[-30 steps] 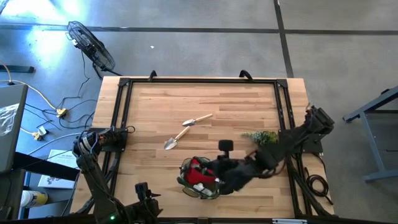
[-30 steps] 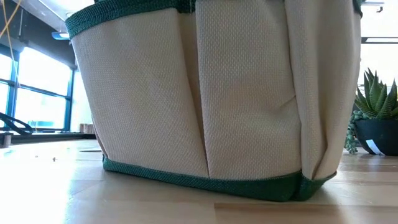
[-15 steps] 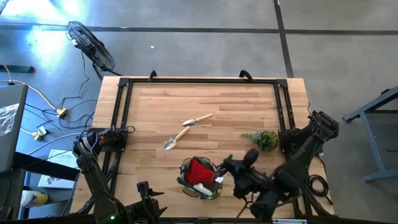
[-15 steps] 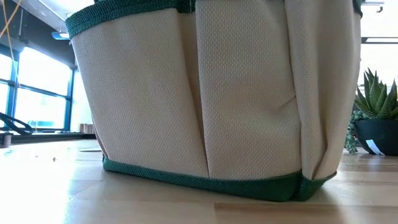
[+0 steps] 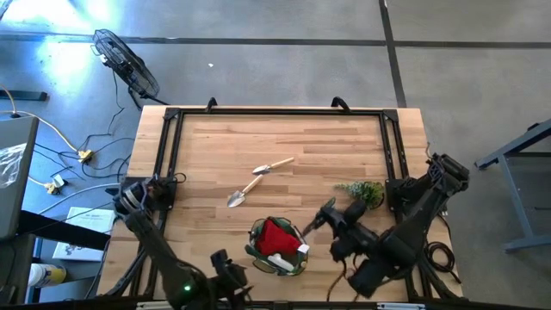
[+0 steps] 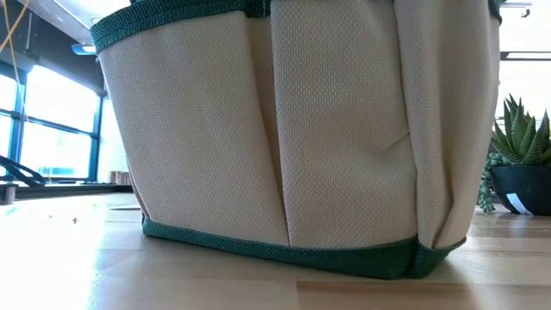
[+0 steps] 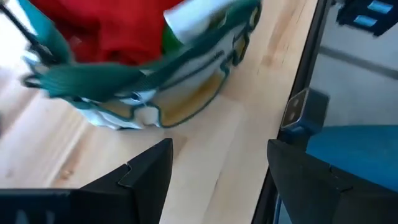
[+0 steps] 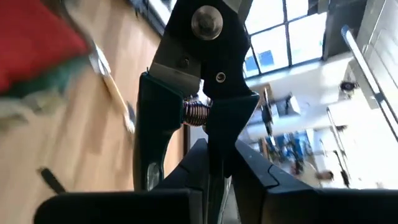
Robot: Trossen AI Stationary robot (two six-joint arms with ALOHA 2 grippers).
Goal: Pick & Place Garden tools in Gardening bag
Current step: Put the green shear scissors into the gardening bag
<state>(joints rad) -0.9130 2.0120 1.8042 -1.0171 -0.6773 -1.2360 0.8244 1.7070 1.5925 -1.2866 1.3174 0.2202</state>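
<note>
The gardening bag [image 5: 277,246] stands near the table's front edge, with a red fabric bundle [image 5: 277,233] and a small green-and-white item [image 5: 293,251] inside. In the low view its cream wall with green trim [image 6: 284,129] fills the picture. Two wooden-handled trowels [image 5: 274,165] [image 5: 244,191] lie flat on the table behind the bag. My right gripper [image 5: 325,220] is just right of the bag, shut on the black pruning shears [image 8: 205,68]. My left gripper [image 5: 225,265] is open and empty by the front edge, left of the bag [image 7: 155,81]. My right gripper pinches the shears' handles [image 8: 208,146] between its two fingers, below the coil spring [image 8: 194,112]. The pivot and blade end [image 8: 207,22] stick out beyond the fingertips. The shears are lifted clear of the table, pointing toward the bag's right side.
A potted succulent stands on the table to the right, behind my right arm. A black metal frame [image 5: 275,112] runs along the table's edges. The potted succulent [image 6: 521,164] shows at the right in the low view.
My right gripper has drawn back from over the bag toward the table's right edge and now stands just right of the bag. My left gripper has moved along the front edge toward the right, nearer the bag.
</note>
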